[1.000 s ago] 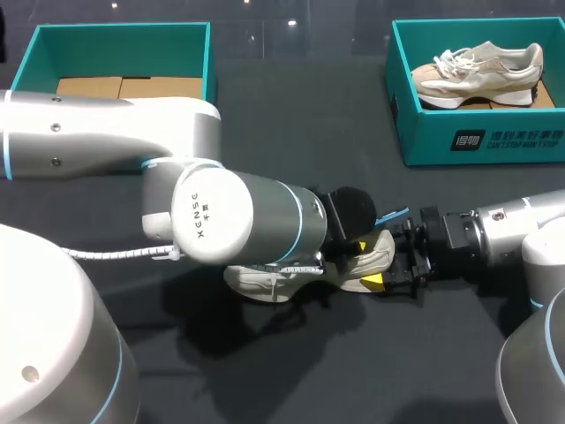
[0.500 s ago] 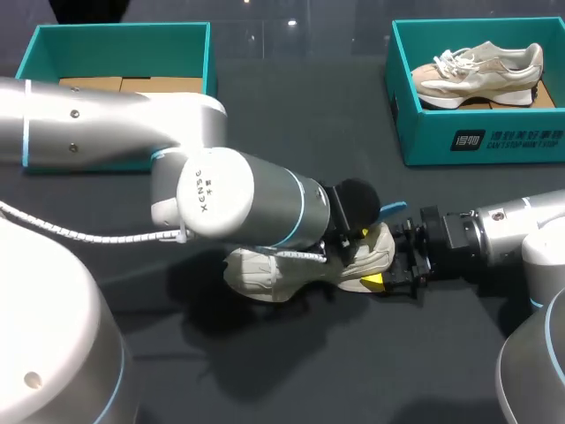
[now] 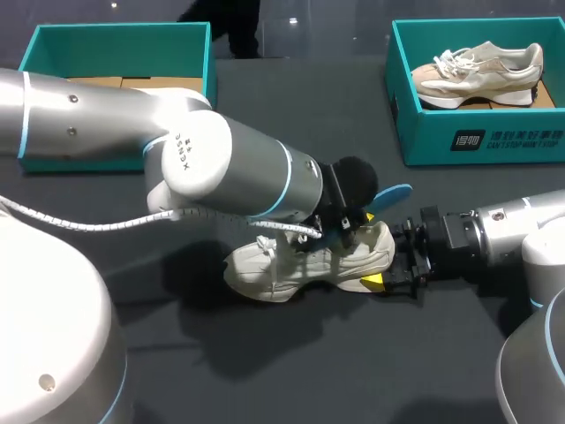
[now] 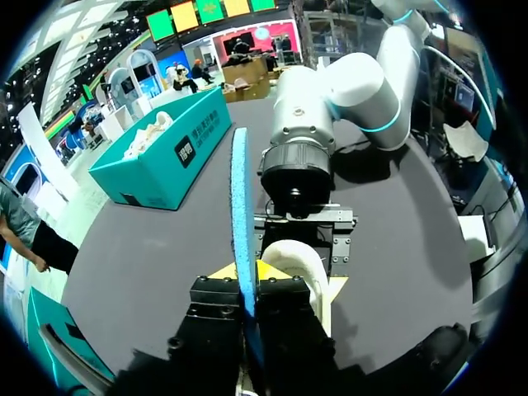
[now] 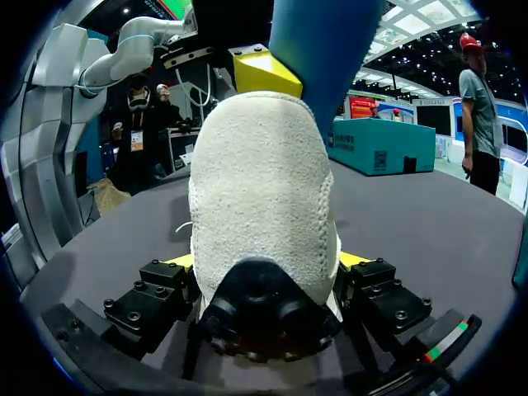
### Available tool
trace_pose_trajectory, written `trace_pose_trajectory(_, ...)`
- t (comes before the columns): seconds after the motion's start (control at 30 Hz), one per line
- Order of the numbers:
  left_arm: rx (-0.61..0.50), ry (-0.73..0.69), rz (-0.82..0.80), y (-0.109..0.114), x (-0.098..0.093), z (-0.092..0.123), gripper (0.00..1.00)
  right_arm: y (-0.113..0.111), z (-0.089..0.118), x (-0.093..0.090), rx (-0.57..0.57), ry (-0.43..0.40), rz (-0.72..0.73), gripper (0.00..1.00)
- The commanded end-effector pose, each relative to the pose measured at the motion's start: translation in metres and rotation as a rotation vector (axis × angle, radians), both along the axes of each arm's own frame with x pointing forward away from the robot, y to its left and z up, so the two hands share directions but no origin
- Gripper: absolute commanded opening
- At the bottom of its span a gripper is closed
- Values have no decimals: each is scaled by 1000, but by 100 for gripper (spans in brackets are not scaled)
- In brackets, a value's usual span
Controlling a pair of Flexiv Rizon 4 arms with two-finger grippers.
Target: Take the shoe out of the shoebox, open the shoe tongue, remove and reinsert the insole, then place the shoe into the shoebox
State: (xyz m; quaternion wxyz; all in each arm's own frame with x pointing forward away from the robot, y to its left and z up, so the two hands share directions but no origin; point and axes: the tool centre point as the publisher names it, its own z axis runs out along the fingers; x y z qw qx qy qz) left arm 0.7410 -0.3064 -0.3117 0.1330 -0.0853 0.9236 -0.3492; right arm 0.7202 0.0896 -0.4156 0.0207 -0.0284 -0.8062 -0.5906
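Shoe (image 3: 291, 269): on its sole, mid-tabletop, heel to the right.
Right claw (image 5: 264, 261): clamped on both sides of the heel.
Left claw (image 4: 247, 274): pinching the blue insole (image 4: 239, 198), which angles up over the heel.

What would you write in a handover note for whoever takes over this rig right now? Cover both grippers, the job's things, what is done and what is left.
Left gripper: shut on the blue insole, which rises slanting from the shoe opening.
Right gripper: shut on the shoe's heel; the shoe rests on the table.
Shoeboxes: left shoebox shows only cardboard; right shoebox holds a second shoe.
Done: shoe out, insole pulled up. Tongue state hidden by the left arm.
To do: free the insole, reinsert it, box the shoe.
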Motion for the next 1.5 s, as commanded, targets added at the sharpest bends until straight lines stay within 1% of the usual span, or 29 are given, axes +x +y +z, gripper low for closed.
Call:
trace_pose_trajectory(0.03,-5,59,-43,-2,3,14,0,1,-1,-2,-3,0,0,0)
trace_pose_trajectory(0.17,-16,145,-98,-10,1,29,0,1,-1,-2,-3,0,0,0)
trace_pose_trajectory(0.4,7,271,-189,-27,-9,55,0,1,-1,-2,-3,0,0,0)
trace_pose_trajectory(0.67,-21,363,-270,-36,-20,89,0,1,-1,-2,-3,0,0,0)
trace_pose_trajectory(0.9,-81,408,-343,-33,-29,123,0,1,-1,-2,-3,0,0,0)
trace_pose_trajectory(1.07,-154,387,-366,-26,-40,147,0,1,-1,-2,-3,0,0,0)
trace_pose_trajectory(1.17,-225,401,-392,-16,-48,168,0,1,-1,-2,-3,0,0,0)
trace_pose_trajectory(1.27,-306,398,-407,-3,-53,195,0,1,-1,-2,-3,0,0,0)
trace_pose_trajectory(1.5,-306,398,-407,-3,-53,195,0,1,-1,-2,-3,0,0,0)
